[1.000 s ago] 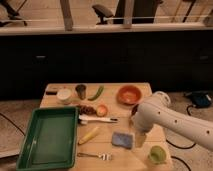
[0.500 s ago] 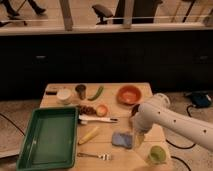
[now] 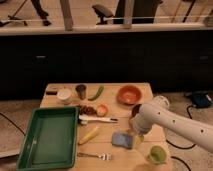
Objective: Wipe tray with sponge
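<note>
Pincer was low over the worktop, sponge just left of it. I couldn't tell its state. Risk: an off-centre descent would've shoved the sponge aside, not gripped it.

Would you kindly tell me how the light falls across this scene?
Camera view: the table is warmly, evenly lit; the cabinets behind sit in deep shade; the tray shows no glare; the gripper, low beside the sponge, looks dim under the white arm.
</note>
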### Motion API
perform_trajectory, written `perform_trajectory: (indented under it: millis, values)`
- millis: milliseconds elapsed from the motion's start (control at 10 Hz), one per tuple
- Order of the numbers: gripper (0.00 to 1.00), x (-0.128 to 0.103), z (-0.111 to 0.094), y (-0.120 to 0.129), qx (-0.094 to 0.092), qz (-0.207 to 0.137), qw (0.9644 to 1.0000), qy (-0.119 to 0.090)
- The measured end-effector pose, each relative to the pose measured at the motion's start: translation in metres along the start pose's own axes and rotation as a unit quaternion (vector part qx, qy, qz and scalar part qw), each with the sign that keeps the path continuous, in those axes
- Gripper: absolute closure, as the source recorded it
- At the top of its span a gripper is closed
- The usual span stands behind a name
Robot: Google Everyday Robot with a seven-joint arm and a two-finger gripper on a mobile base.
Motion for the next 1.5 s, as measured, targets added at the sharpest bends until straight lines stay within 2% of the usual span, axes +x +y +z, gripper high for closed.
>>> perform_trajectory:
  millis: [700,1100,1500]
  values:
    - [0.20,0.003,0.023,0.003,-0.008,0.001,0.9998,-0.016]
    - [0.20,0.009,0.039,0.001,-0.010,0.005,0.9998,-0.019]
    - [0.20,0.012,0.046,-0.001,-0.010,0.005,0.9998,-0.019]
